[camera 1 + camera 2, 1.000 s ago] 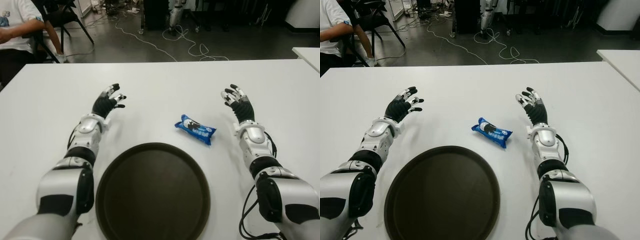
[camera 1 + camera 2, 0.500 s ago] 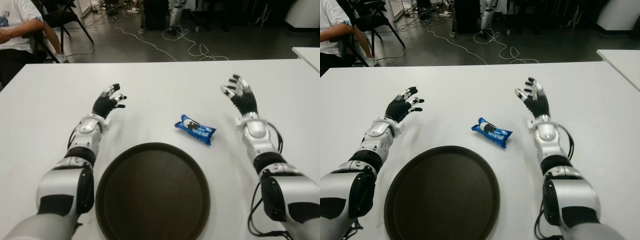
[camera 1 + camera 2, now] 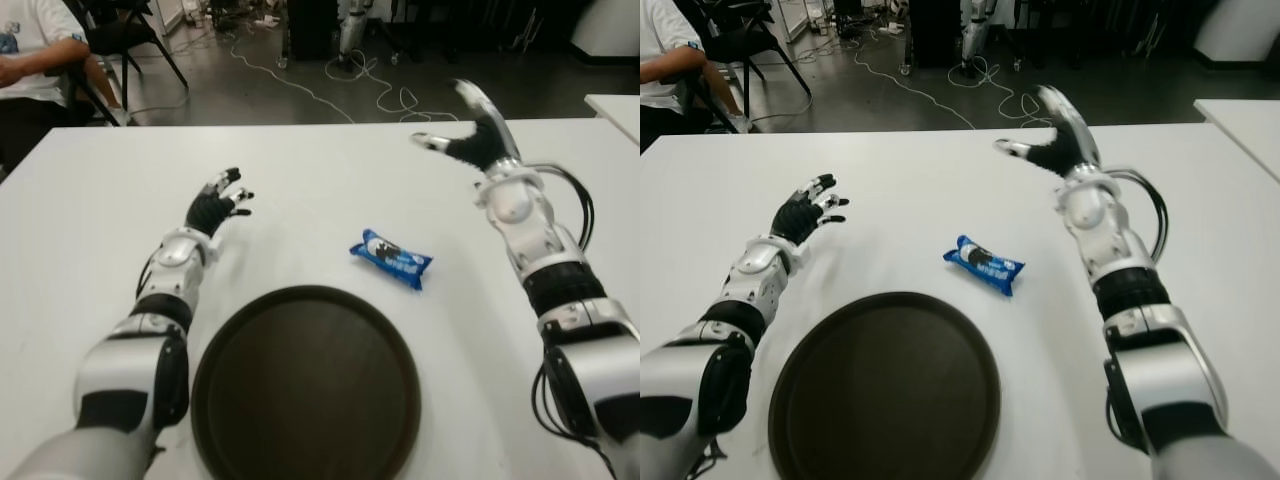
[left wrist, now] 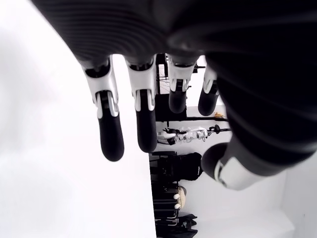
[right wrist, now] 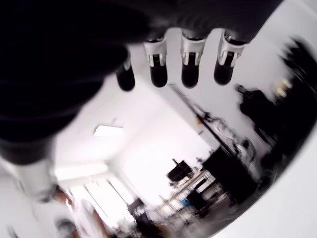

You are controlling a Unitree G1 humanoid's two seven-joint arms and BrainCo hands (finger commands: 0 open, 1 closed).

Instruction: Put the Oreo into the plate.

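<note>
Oreo (image 3: 391,259) beside plate (image 3: 305,385), right hand (image 3: 470,135) spread, wrist view showing fingers and room.

The Oreo (image 3: 391,259) pack was shiny blue plastic wrap. The round plate (image 3: 305,380) looked dark, smooth and matt. The table (image 3: 320,170) was plain, smooth white.

Glossy blue Oreo packet (image 3: 391,259) with white lettering and a dark cookie picture, dark brown round plate (image 3: 305,382), plain white table (image 3: 90,200), black-fingered, silver-jointed left hand (image 3: 215,203) and right hand (image 3: 470,130)
</note>
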